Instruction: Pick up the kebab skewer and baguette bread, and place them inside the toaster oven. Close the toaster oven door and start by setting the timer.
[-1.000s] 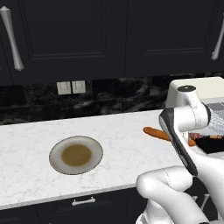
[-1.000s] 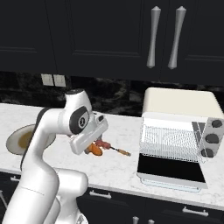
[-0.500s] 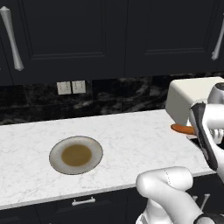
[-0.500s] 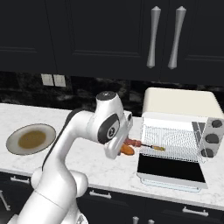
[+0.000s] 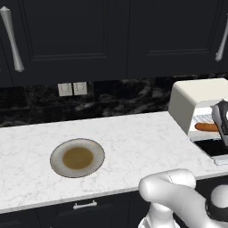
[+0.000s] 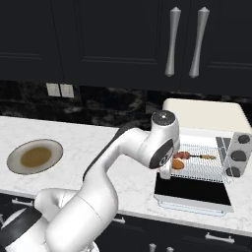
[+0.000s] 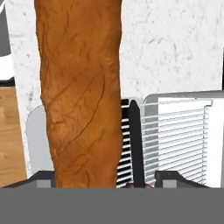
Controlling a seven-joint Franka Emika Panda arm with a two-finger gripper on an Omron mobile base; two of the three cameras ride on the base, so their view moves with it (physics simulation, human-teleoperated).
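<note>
The gripper (image 6: 173, 165) is closed on the baguette bread (image 7: 81, 92), held at the toaster oven (image 6: 206, 115) mouth over the wire rack (image 6: 204, 165). The kebab skewer (image 6: 194, 156) is also held over the rack, at 2 o'clock from the baguette bread. The toaster oven door (image 6: 193, 189) lies folded open. An empty plate (image 5: 77, 157) sits at 9 o'clock on the counter (image 5: 133, 138).

No readable text, labels or numbers appear anywhere.

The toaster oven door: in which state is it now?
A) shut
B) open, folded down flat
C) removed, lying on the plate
B: the toaster oven door lies flat in front of the toaster oven, so the wire rack is exposed.
</note>
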